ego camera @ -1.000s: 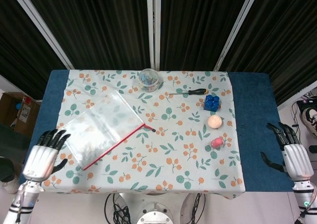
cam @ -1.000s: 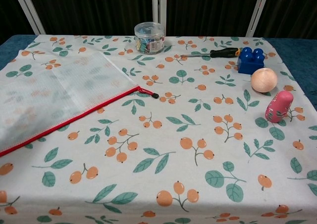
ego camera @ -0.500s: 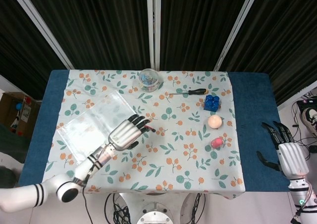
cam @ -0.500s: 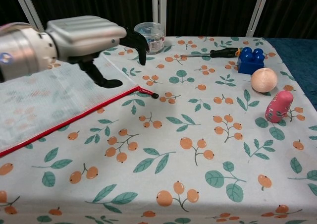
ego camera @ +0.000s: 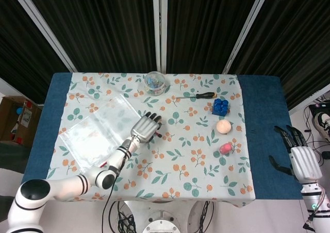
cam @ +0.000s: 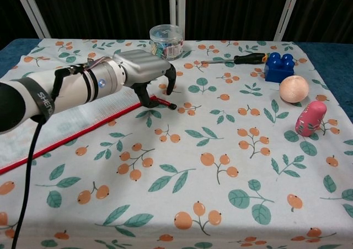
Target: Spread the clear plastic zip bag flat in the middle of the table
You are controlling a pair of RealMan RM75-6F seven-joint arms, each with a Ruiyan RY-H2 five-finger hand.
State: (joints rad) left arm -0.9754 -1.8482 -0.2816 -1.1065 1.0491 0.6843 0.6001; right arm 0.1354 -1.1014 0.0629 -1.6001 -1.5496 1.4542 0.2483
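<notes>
The left hand (ego camera: 146, 126) covers the right corner of the clear zip bag (ego camera: 98, 130), so whether its fingers (cam: 170, 77) actually touch the plastic or the red zip edge (cam: 77, 137) cannot be told; in the chest view they curl downward, spread apart, just above the black zip pull (cam: 172, 106), with nothing plainly gripped. The bag's left part runs out of the chest view, and its transparent sheet is hard to separate from the pattern beneath. The right hand (ego camera: 301, 158) hangs off the right end of the counter, its forearm cut by the frame edge, fingers spread and holding nothing; the chest view does not show it. The counter (ego camera: 263, 140) is blue, covered by a white cloth (ego camera: 180, 166) printed with orange berries and green leaves. Behind it hang dark slatted curtains between white posts, and a cardboard box (ego camera: 18, 117) sits on the floor at the far left. The bag lies on the left half of the cloth, turned at an angle. At the back edge stands a round clear tub (ego camera: 154, 82) with small mixed-colour items inside, too small to make out. To its right lie a screwdriver (ego camera: 197, 96), a blue toy brick (ego camera: 220, 107), a peach ball (ego camera: 223, 126) and a pink figure (ego camera: 225, 148), all well apart from the bag.
</notes>
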